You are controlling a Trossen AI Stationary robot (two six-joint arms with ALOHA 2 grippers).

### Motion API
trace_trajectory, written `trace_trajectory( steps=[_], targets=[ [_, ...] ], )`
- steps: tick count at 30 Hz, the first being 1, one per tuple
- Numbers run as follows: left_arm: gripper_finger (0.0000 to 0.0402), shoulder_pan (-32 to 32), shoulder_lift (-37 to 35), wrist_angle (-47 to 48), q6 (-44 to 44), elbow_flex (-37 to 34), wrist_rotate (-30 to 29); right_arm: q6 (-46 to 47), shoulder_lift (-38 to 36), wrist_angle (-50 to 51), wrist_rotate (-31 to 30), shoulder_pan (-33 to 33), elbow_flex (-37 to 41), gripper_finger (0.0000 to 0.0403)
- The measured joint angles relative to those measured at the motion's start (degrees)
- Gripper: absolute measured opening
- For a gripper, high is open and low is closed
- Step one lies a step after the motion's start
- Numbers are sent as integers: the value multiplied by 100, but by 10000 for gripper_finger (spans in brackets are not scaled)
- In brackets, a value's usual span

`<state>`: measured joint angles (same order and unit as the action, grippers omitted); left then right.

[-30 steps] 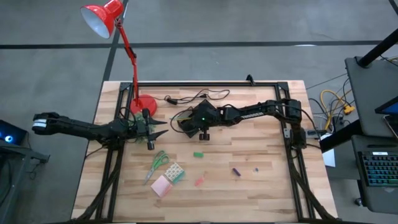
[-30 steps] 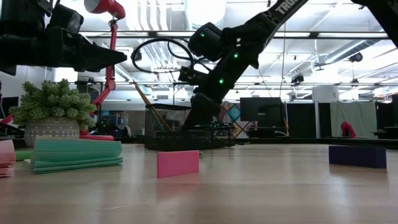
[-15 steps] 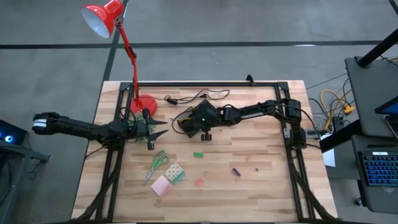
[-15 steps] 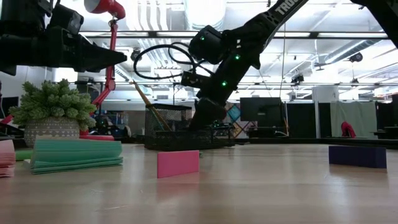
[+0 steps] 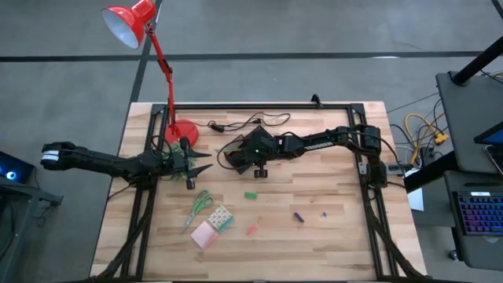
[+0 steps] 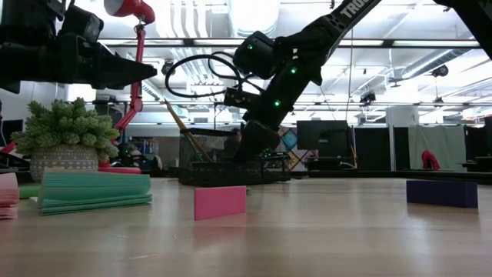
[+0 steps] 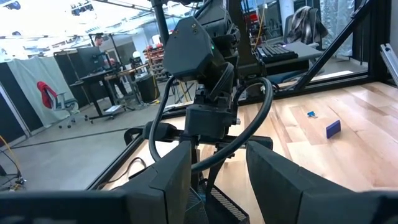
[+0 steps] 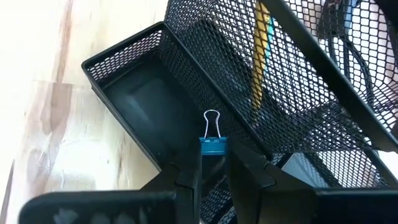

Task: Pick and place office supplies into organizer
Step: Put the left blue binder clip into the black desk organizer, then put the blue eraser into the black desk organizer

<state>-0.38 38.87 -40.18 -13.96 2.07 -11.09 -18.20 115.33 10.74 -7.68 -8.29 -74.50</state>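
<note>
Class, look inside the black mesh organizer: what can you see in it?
The organizer has an empty front tray; a yellow pencil stands in the taller section. The right tool holds a blue binder clip over it. Deeper compartments are hidden.

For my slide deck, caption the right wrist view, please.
Right gripper fingers holding a blue binder clip above the black mesh organizer.
</note>
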Motion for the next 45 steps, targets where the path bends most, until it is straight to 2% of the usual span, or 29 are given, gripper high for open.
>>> trace_trajectory(
  steps=[5,15,23,45],
  targets=[
    [142,0,0,0,0,0,0,10,0,0,2,0,0,53],
    [142,0,0,0,0,0,0,17,-2,-3,2,0,2,93],
    [142,0,0,0,0,0,0,17,-2,-7,2,0,2,108],
    [142,0,0,2,0,0,-2,176,-30,-21,11,15,-95,81]
  ],
)
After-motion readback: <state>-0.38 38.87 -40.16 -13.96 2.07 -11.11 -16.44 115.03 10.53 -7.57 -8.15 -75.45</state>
